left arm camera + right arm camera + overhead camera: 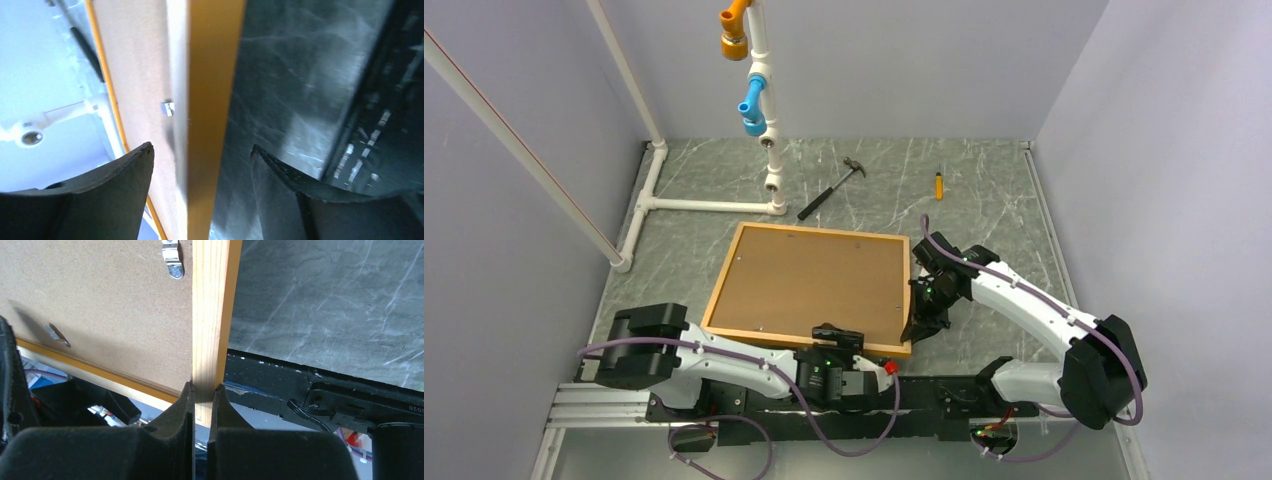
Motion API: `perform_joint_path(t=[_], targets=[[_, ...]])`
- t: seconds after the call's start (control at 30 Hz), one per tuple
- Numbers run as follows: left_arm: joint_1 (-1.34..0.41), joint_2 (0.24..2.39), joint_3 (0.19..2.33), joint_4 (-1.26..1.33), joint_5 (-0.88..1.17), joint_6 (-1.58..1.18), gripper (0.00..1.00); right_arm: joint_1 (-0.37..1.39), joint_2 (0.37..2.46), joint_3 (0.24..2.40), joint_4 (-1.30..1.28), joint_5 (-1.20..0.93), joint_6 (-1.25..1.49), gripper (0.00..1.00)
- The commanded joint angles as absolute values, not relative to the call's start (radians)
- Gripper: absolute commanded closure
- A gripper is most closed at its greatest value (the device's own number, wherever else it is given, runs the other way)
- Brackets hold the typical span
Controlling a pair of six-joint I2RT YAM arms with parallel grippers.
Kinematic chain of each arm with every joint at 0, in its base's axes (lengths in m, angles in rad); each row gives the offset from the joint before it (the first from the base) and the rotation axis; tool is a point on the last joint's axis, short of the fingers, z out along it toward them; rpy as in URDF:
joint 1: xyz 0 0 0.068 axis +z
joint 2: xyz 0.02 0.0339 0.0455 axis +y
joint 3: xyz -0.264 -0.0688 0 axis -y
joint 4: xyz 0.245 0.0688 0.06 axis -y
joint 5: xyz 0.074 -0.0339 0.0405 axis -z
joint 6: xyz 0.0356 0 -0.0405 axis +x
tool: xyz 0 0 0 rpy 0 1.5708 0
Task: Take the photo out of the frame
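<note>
The frame (210, 315) lies face down near the middle of the desk (984, 190), closer to its near edge. The photo (814, 280) sits inside it, showing only its brown board back. Small metal clips (172, 262) stand along the board's edge.

The right end effector (202, 390) is at the frame's near right corner. Its fingers are pinched tight on the thin wooden rail there.

The left end effector (200, 165) is at the middle of the frame's near edge. Its jaws are spread wide, one finger (125, 190) over the board and the other over the bare desk. The orange rail runs between them and touches neither.

A hammer (832, 188) and a small screwdriver (939, 184) lie toward the far edge of the desk. A white pipe stand (704, 205) sits in the far left corner.
</note>
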State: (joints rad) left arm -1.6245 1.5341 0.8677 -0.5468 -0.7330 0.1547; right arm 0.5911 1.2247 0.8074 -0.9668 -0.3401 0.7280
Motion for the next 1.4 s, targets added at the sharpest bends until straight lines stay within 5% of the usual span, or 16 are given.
perform_joint_path(t=[0.0,0.3,0.53,0.67,0.9,1.1,1.23,1.37], targets=[[-1.631,1.537,0.871,-0.557,-0.959,0.106,0.32,0.565,1.196,0.859,-0.997,-0.481,0.690,1.00],[-1.630,1.495,0.953,-0.670,-0.983,0.053,0.84,0.536,1.157,0.897,-0.991,-0.456,0.621,1.00],[-1.630,1.487,1.131,-0.904,-0.843,-0.046,0.94,0.521,1.107,1.051,-0.954,-0.267,0.519,0.31],[-1.628,1.478,1.238,-0.991,-0.729,-0.052,0.97,0.513,1.006,1.036,-0.768,-0.124,0.458,0.03],[-1.597,1.401,1.316,-1.075,-0.546,-0.036,1.00,0.512,0.675,0.838,-0.348,0.020,0.185,0.01],[-1.539,1.316,1.340,-1.096,-0.396,-0.012,1.00,0.511,0.477,0.751,-0.365,0.048,-0.041,0.04],[-1.498,1.305,1.387,-1.130,-0.367,0.025,1.00,0.509,0.411,0.746,-0.506,-0.153,-0.187,0.14],[-1.451,1.305,1.422,-1.158,-0.307,0.061,1.00,0.510,0.328,0.704,-0.558,-0.369,-0.344,0.06]])
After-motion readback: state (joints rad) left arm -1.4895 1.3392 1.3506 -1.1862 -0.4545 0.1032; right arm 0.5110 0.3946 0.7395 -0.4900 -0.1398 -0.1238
